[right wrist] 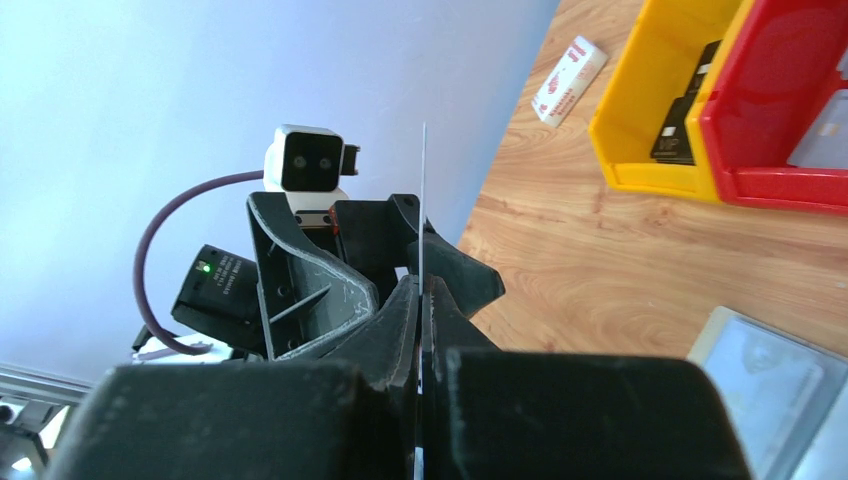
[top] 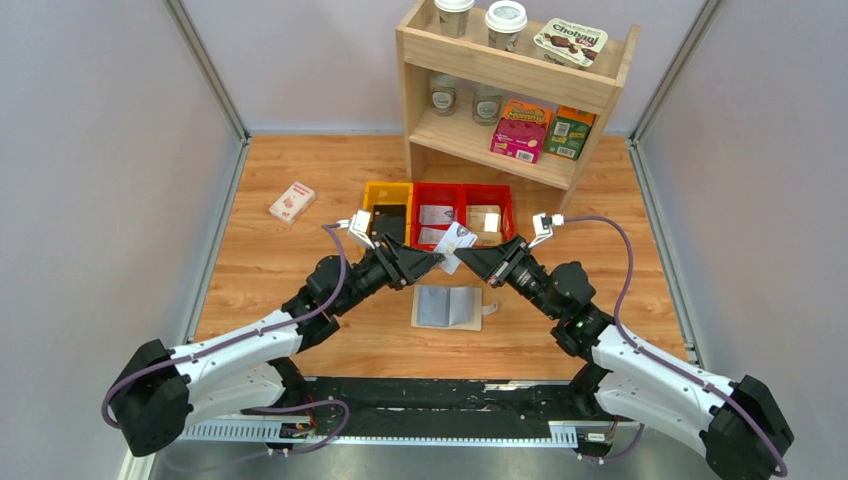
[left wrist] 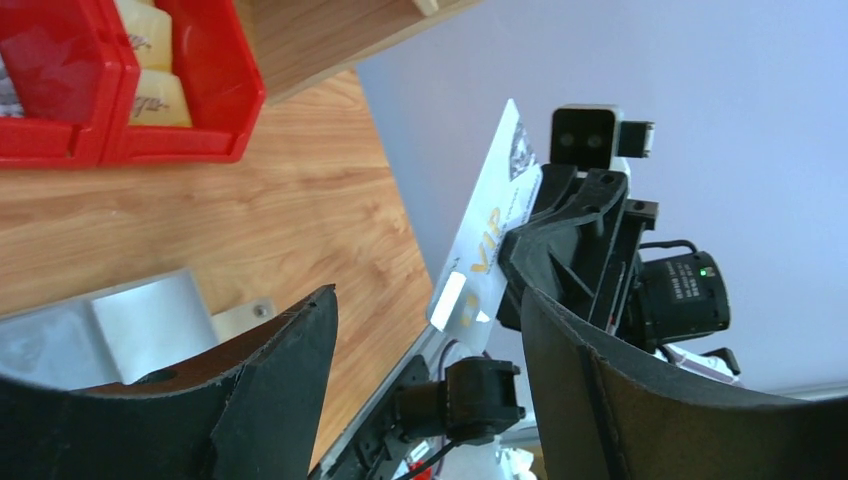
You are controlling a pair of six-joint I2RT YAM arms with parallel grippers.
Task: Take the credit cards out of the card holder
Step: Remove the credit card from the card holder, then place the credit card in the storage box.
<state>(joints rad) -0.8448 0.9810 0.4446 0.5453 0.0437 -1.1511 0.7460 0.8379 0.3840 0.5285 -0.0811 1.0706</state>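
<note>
Over the middle of the counter (top: pixel 300 262): one credit card (top: pixel 457 241) hangs in the air between the two arms' tips, high above the card holder (top: pixel 447 306).
Right end effector (top: pixel 468 256): clamped tight on one edge of the card. Its wrist view shows the card edge-on, pinched between both pads and standing straight out of them.
Left end effector (top: pixel 434 259): fingers spread wide, holding nothing. The card sits just beyond the open gap.
Card holder: lies open and flat on the counter, lining upward, near of the red bins (top: pixel 462 212). Whether more cards sit in its pockets, I cannot tell.
Weight: judged very light, so almost no load on the grip.
Stiffness: thin and springy-stiff, plastic by the look. It shows no bend though held by one edge only.
Surface: smooth and glossy, likely slippery. A narrow pinch could let it swivel or slide.
Fragility: low. It should bear a firm squeeze, though hard bending could crease it.
Where to hold: the flat faces between the pads, near one edge, as the right end effector does. Flat on the counter it would be hard to lift, so a free edge is the place to pinch.
</note>
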